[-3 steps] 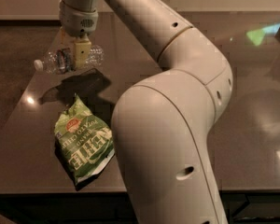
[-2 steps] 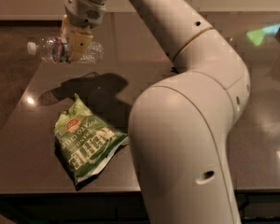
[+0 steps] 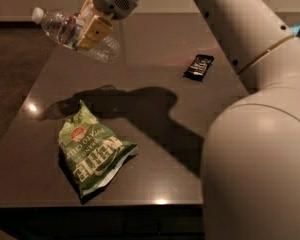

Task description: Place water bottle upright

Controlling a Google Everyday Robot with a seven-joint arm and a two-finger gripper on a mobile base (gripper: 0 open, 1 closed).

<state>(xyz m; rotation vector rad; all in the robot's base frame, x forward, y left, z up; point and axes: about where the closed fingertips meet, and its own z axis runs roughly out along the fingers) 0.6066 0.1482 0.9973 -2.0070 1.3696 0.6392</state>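
Note:
The water bottle [image 3: 60, 28] is a small clear ribbed bottle with a white cap and a coloured label band. It hangs in the air above the far left part of the dark table [image 3: 155, 99], tilted, with its cap pointing up and to the left. My gripper [image 3: 90, 29] is shut on the bottle around its middle, with a tan finger pad [image 3: 96, 30] across the front of it. The bottle's base end [image 3: 104, 49] sticks out below the fingers to the right.
A green chip bag [image 3: 92, 151] lies flat on the near left of the table. A small black snack bar [image 3: 198, 66] lies at the far right. My white arm [image 3: 255, 134] fills the right side of the view. The table's front edge runs along the bottom.
My gripper has lifted the bottle higher off the table and begun tilting it, so the cap end now points up-left. The arm has swung right, uncovering the black snack bar.

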